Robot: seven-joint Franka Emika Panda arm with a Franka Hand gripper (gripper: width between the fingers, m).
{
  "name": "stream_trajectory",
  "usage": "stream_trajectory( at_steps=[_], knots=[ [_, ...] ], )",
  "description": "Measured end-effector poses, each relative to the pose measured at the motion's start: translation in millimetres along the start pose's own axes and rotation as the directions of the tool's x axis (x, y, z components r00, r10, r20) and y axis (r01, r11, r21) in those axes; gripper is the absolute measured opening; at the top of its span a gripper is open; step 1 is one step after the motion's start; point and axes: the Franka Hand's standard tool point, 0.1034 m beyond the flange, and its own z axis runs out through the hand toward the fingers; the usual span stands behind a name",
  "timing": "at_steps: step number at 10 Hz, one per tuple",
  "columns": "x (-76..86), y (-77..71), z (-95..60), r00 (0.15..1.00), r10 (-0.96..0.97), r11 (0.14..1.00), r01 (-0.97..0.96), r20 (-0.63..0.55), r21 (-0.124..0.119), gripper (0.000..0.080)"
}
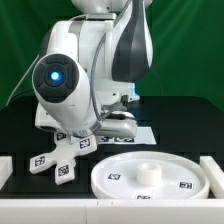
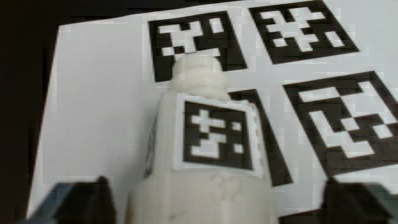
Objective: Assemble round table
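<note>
Gripper point(image 2: 222, 205), jaws parted astride the post point(image 2: 214, 140) lying on the marker board point(image 2: 98, 100) at the exterior view's centre, looks roughly centred, so closing may clamp the post rather than shove or roll it.

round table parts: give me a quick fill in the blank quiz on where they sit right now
1. The white plastic cross-shaped foot piece lies to the exterior view's ___ of the large rimmed round white disc.
2. The short white cylindrical post lies on the flat white ___.
3. The post lies ___ the two fingers of the gripper.
Missing words: left; marker board; between.
</note>
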Motion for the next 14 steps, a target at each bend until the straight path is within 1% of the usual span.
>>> stream_trajectory(
  at_steps=[1, 5, 6, 7, 8, 9, 10, 12, 13, 14],
  knots=[
    [0.0, -0.1, 0.0, 1.000, 0.000, 1.000, 0.000, 0.000, 0.000, 0.0397],
    [-0.8, -1.2, -0.9, 1.000, -0.003, 1.000, 0.003, 0.002, -0.001, 0.0401],
    [-10.3, -8.4, -10.6, 1.000, -0.010, 1.000, 0.010, 0.024, 0.001, 0.0401],
    [-21.7, -23.3, -25.2, 0.999, -0.013, 1.000, 0.012, 0.033, 0.025, 0.0401],
    [-31.1, -41.8, -40.5, 1.000, -0.018, 0.999, 0.017, 0.015, 0.051, 0.0401],
    [-38.1, -54.7, -53.4, 0.999, -0.033, 0.998, 0.033, -0.017, 0.055, 0.0402],
    [-40.0, -61.8, -63.3, 0.995, -0.044, 0.998, 0.048, -0.093, 0.046, 0.0403],
    [-33.2, -62.9, -66.9, 0.968, -0.045, 0.998, 0.056, -0.247, 0.041, 0.0403],
    [-34.1, -64.2, -68.6, 0.950, -0.046, 0.998, 0.060, -0.309, 0.037, 0.0403],
    [-32.8, -74.3, -77.2, 0.930, -0.055, 0.997, 0.070, -0.364, 0.027, 0.0403]
  ],
)
